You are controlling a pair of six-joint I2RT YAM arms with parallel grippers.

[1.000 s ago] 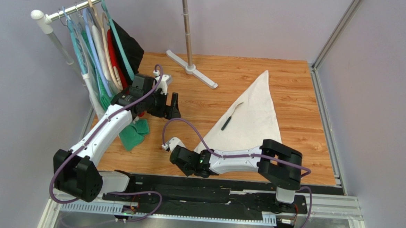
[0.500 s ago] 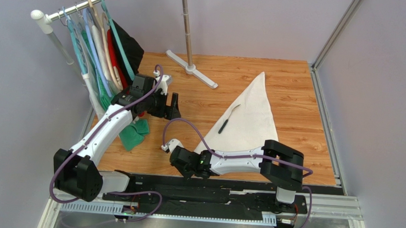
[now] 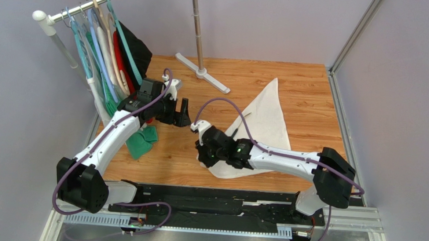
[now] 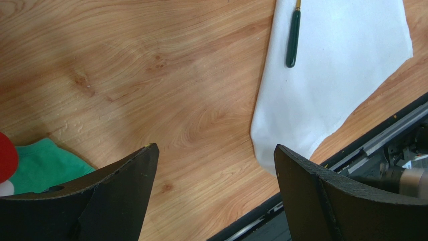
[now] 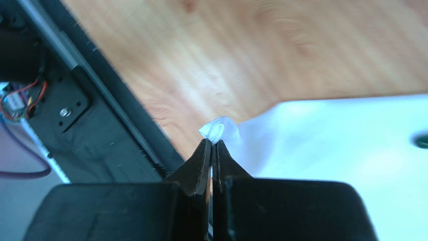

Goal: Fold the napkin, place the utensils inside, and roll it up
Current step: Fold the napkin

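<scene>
Roughly, the task looks about halfway through. At the far left a rail of plastic hangers carries coloured garments, and a crumpled green cloth lies on the wooden table below it; neither belongs to the job. Next comes the left gripper, its 2 dark fingers spread wide and holding nothing, hovering over bare wood grain well clear of the cloth.

Right of it, the right gripper has its jaws pressed together on 1 corner of the napkin, a small bunched tuft of white fabric showing just above the tips. The napkin itself lies mid-table as a long triangle, which suggests the diagonal fold is done. It is soft, matt, lightly wrinkled cloth, thin enough to pucker where it is pinched.

The utensil, a slim, glossy dark green stick with a paler tip, rests on the cloth near its left edge, so placing seems done too. Rolling the cloth around it is what remains, and no turn is wound yet.
</scene>
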